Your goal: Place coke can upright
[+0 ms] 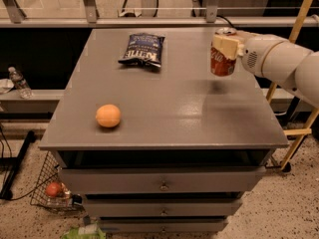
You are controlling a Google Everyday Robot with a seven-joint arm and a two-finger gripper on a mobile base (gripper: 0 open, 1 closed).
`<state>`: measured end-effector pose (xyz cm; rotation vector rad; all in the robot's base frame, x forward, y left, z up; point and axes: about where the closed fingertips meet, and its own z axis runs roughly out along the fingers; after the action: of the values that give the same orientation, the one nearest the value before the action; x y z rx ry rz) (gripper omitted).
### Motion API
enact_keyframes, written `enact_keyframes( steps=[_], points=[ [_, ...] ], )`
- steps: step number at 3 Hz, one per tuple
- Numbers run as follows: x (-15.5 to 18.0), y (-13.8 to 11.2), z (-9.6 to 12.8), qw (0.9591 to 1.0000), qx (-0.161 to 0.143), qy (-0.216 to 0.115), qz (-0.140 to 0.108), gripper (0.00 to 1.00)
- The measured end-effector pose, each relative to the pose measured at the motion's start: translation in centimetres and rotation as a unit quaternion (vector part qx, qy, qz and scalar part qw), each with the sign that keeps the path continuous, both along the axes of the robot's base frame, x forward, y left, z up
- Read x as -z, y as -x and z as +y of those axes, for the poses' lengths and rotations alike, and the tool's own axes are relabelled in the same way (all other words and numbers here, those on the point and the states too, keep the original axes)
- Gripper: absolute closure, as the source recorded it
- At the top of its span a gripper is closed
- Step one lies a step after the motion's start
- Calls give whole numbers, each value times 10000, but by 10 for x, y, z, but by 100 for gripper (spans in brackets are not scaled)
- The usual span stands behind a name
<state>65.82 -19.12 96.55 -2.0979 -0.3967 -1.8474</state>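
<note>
The red coke can [222, 59] with white lettering and a silver top hangs upright a little above the right side of the grey table top [169, 103]. My gripper [225, 45] comes in from the right on a white arm and is shut on the can's upper half, its cream fingers [227, 46] wrapped around it. A faint shadow lies on the table below the can.
A dark blue chip bag [142, 49] lies at the back middle of the table. An orange fruit [108, 115] sits at the front left. Drawers are below the top. A wire basket [50, 188] stands on the floor at the left; a yellow frame [299, 29] stands at the right.
</note>
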Motion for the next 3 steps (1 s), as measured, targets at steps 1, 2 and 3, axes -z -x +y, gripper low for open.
enact_keyframes(
  steps=[1, 2, 3],
  points=[
    [3, 2, 0, 10000, 17, -29, 14, 100],
    [13, 9, -1, 9999, 65, -110, 53, 100],
    [23, 16, -4, 9995, 174, -263, -34, 100]
  ],
)
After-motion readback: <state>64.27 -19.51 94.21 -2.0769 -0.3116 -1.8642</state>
